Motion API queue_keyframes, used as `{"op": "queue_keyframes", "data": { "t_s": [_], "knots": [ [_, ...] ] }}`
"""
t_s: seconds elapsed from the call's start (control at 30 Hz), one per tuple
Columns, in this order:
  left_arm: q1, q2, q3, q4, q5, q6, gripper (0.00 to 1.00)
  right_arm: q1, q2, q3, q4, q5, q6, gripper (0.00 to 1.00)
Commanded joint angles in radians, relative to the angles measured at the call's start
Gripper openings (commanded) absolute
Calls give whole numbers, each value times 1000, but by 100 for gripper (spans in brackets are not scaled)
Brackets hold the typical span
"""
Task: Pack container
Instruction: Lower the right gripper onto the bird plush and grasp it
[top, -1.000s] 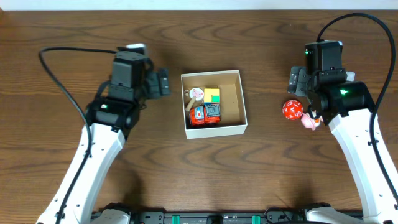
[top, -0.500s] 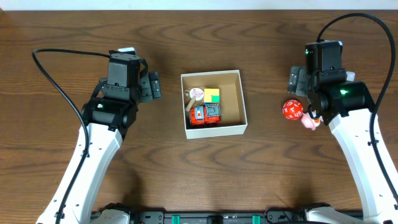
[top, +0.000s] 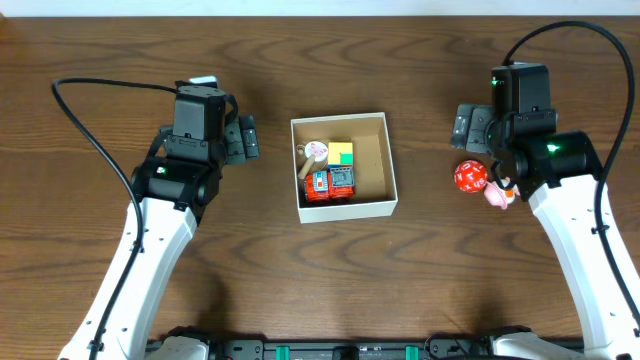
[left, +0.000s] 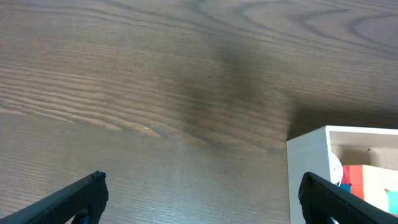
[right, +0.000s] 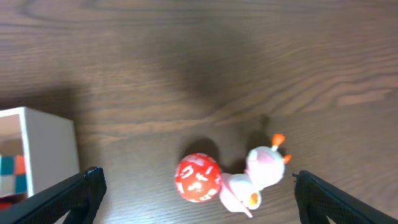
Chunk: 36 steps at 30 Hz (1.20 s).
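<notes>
The container (top: 349, 210), a white-walled square box with a brown inside, sits at the table's centre. It holds a red toy (top: 330, 183), a yellow-green block (top: 343, 153) and a small round pink-white piece (top: 316, 150). A red numbered die (top: 469, 177) and a pink toy animal (top: 498, 194) lie touching on the table to its right. My right gripper (top: 467, 127) is open and empty above them; in the right wrist view the die (right: 198, 177) and the pink toy (right: 256, 177) lie between its fingers (right: 198, 184). My left gripper (top: 245, 137) is open and empty, left of the container.
The left wrist view shows bare wood between the open fingers (left: 202, 183) and the container's corner (left: 308, 162) at the right. The right wrist view shows the container's wall (right: 43, 140) at the left. Black cables arch over both arms.
My left gripper has drawn back to the left, away from the container, then stopped. My right gripper has shifted slightly left above the die. The toys have not moved.
</notes>
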Motion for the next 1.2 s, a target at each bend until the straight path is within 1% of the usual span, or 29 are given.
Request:
{"op": "queue_keyframes", "data": {
  "t_s": [0.0, 0.13, 0.17, 0.2, 0.27, 0.33, 0.37, 0.43, 0.6, 0.8, 0.93, 1.17],
  "knots": [
    [4, -6, 3, -2, -15, 21, 98, -3, -13, 10, -1, -42, 13, 99],
    [4, -6, 3, -2, -15, 21, 98, -10, -13, 10, -23, -34, 8, 99],
    [4, -6, 3, -2, -15, 21, 98, -17, -11, 10, -37, -21, 38, 99],
    [4, -6, 3, -2, -15, 21, 98, -29, -10, 10, -60, 2, 113, 99],
    [4, -6, 3, -2, -15, 21, 98, -63, -10, 2, -124, 71, 314, 99],
    [4, -6, 3, -2, -15, 21, 98, -96, -10, -11, -180, 121, 467, 99],
    [4, -6, 3, -2, -15, 21, 98, -115, -10, -26, -196, 134, 529, 99],
    [4, -6, 3, -2, -15, 21, 98, -148, -10, -65, -193, 135, 579, 99],
    [4, -6, 3, -2, -15, 21, 98, -213, -10, -196, -114, 132, 585, 99],
    [4, -6, 3, -2, -15, 21, 98, -254, -10, -343, 69, 36, 584, 99],
    [4, -6, 3, -2, -15, 21, 98, -254, -10, -396, 159, 29, 583, 99],
    [4, -6, 3, -2, -15, 21, 98, -254, -3, -478, 330, -5, 531, 99]
  ]
}}
